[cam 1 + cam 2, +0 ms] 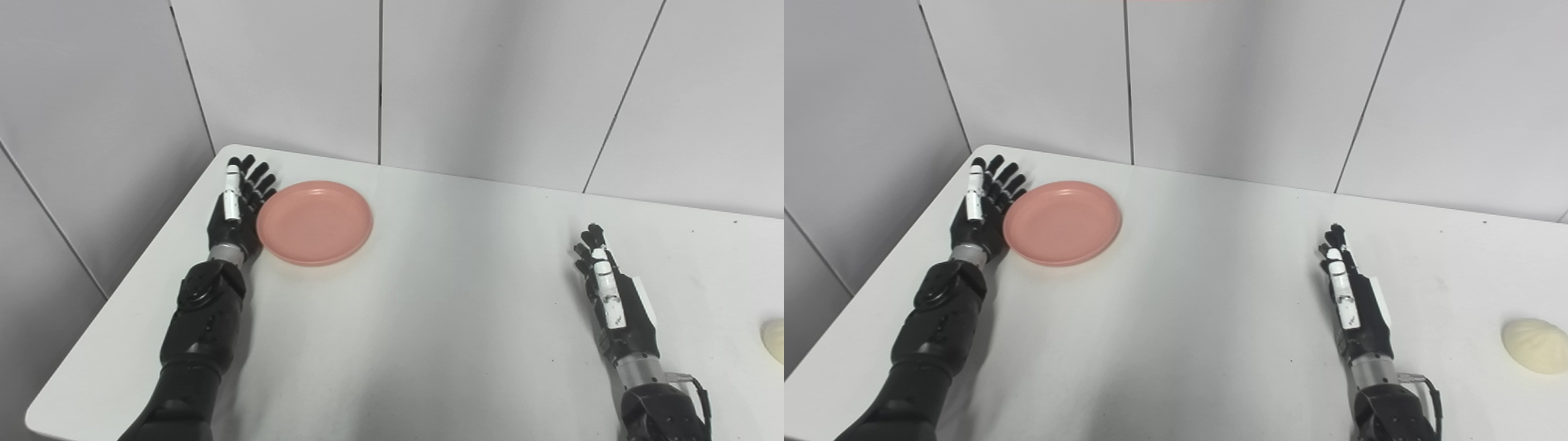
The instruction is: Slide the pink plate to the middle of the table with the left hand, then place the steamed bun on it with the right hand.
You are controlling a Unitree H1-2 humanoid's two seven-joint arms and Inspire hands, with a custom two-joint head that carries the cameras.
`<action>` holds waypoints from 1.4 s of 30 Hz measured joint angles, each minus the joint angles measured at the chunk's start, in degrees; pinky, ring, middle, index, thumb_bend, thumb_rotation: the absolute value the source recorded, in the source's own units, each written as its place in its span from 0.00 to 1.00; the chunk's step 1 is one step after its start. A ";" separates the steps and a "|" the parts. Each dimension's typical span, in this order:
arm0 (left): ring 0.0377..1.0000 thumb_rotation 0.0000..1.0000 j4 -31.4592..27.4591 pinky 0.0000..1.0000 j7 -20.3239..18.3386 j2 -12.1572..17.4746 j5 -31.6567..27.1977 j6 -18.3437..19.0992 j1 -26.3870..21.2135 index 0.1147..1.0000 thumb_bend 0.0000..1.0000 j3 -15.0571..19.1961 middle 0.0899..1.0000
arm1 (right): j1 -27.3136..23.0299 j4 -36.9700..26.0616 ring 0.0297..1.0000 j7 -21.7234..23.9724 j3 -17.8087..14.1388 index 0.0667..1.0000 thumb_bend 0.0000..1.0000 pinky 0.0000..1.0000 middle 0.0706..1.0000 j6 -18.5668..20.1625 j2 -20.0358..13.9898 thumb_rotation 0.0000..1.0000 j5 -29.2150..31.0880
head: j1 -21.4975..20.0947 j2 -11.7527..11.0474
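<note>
Beside the pink plate (315,222), left hand (236,211), fingers spread.

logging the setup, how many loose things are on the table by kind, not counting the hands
pink plate: 1
steamed bun: 1
total: 2, both lying on the white table

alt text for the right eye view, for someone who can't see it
On a white table, the left robot hand rests open against the left rim of an empty pink plate near the far left corner. The right robot hand lies open and empty, with a steamed bun to its right.
</note>
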 measured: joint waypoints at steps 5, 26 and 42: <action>0.89 0.95 -1.86 0.91 -0.27 -1.49 1.79 1.16 0.38 0.88 0.47 -1.86 0.89 | 0.17 -0.26 0.97 -0.11 -0.01 1.00 0.20 0.99 0.99 0.00 0.12 1.00 -0.30 | -0.70 0.18; 0.91 1.00 -9.37 0.92 -2.87 -6.44 8.57 4.20 3.28 0.91 0.48 -11.42 0.91 | 0.92 -1.49 0.97 -1.37 0.11 0.99 0.19 0.98 0.98 0.23 1.29 1.00 -1.82 | -5.53 0.61; 0.94 1.00 -14.49 0.96 -4.31 -8.75 10.73 5.92 6.20 0.95 0.42 -17.58 0.94 | 1.17 -1.70 0.96 -2.04 0.42 0.99 0.19 0.97 0.98 0.45 1.50 1.00 -3.01 | -9.23 0.79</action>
